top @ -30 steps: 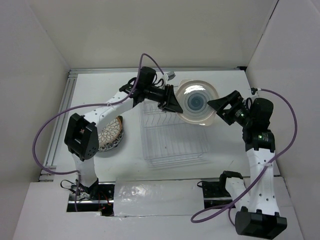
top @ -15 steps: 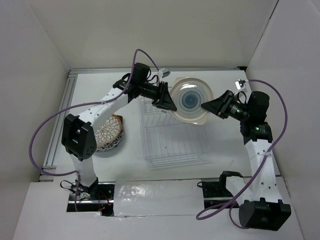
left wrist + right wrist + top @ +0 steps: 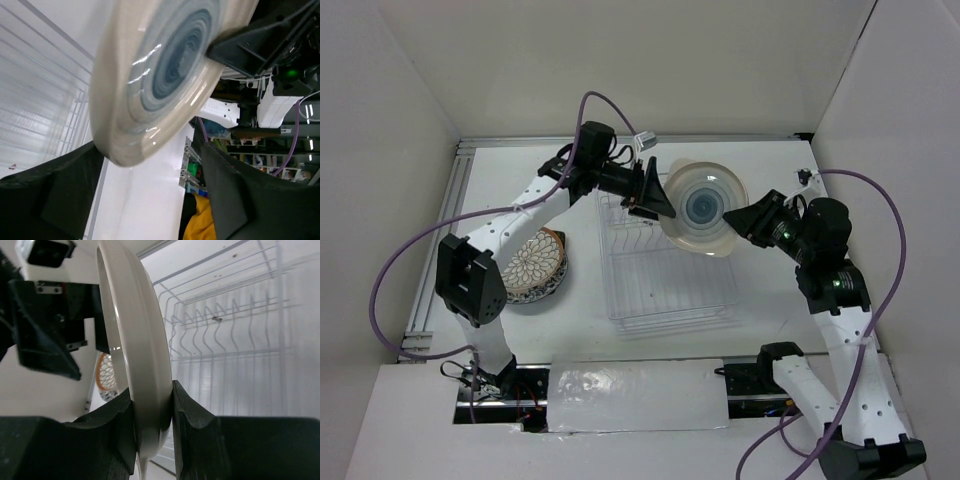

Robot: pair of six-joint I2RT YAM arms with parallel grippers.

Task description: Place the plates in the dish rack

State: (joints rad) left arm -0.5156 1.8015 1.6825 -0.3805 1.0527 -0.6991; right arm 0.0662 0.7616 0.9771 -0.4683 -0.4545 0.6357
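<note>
The cream plate (image 3: 705,208) with blue-grey rings hangs tilted on edge above the far end of the dish rack (image 3: 665,270). My right gripper (image 3: 746,219) is shut on its right rim; in the right wrist view both pads (image 3: 122,425) press the plate (image 3: 137,355) edge-on. At the plate's left rim my left gripper (image 3: 663,203) stands open. Its fingers (image 3: 55,200) are spread wide either side of the plate's (image 3: 160,75) lower edge. A brown-rimmed plate (image 3: 535,262) with white petals tops a stack left of the rack.
White walls enclose the table on three sides, and a metal rail (image 3: 445,240) runs along the left edge. The rack's upright prongs (image 3: 220,322) stand in a row at its far end. Purple cables loop off both arms.
My right gripper closed on the cream plate's right rim, then my left gripper opened and let go of the left rim. The plate shifted slightly left and nearer.
</note>
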